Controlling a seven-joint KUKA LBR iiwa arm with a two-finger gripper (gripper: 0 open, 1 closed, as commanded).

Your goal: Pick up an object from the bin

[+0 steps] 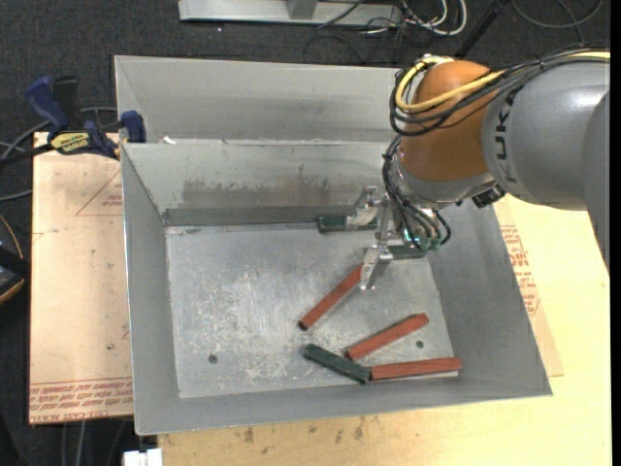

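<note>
My gripper (371, 237) hangs over the right middle of the bin, open, with nothing between its fingers. Its near fingertip (373, 268) is at the upper end of a red stick (328, 303) that lies slanted on the bin floor. Its far fingertip (367, 202) is close to a short dark green stick (334, 224) lying at the foot of the back wall. I cannot tell whether either fingertip touches its stick.
Near the front right of the bin lie two more red sticks (388, 337) (415, 368) and a dark green stick (336, 363), close together. The arm with its orange cover and cables comes in from the right above the bin.
</note>
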